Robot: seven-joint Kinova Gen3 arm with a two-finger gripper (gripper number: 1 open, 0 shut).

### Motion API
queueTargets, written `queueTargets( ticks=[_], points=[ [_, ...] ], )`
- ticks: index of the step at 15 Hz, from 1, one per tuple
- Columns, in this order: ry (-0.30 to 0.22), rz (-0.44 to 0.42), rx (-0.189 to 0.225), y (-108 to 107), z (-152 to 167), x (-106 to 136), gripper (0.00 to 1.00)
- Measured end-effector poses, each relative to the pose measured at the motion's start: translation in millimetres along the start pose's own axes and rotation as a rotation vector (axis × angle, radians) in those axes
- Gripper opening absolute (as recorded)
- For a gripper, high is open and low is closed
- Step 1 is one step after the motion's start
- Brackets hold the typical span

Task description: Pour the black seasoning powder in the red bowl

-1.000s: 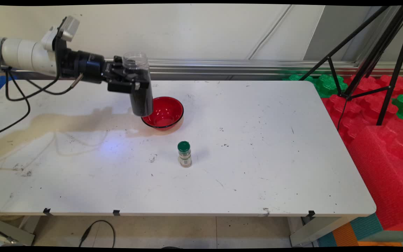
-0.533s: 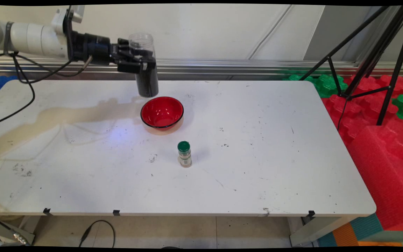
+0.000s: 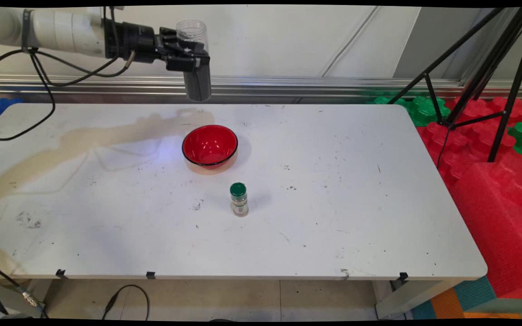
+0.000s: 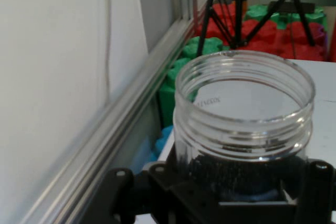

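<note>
One clear jar [image 3: 194,59] with dark grains inside is pinched upright in the gripper [image 3: 184,55], high over the far edge of the white table [image 3: 333,203]. Below and nearer sits a red bowl [image 3: 210,146], then a green-capped spice bottle [image 3: 239,199].

An open clear jar [image 4: 244,124], dark grains in its lower part, sits clamped in the gripper [image 4: 236,190]; red and green foam blocks [image 4: 220,30] at 12 o'clock.

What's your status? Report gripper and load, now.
Gripper shut on open clear jar, dark contents, upright, held high. Red bowl on table below, nearer the camera. Green-capped spice bottle nearer still.
</note>
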Motion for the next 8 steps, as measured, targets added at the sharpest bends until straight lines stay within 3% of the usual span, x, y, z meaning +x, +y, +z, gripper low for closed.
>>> queueTargets(
  ticks=[8],
  points=[
    [-0.027,0.145,0.062,-33.2,21.8,-3.6,0.00]
  ],
)
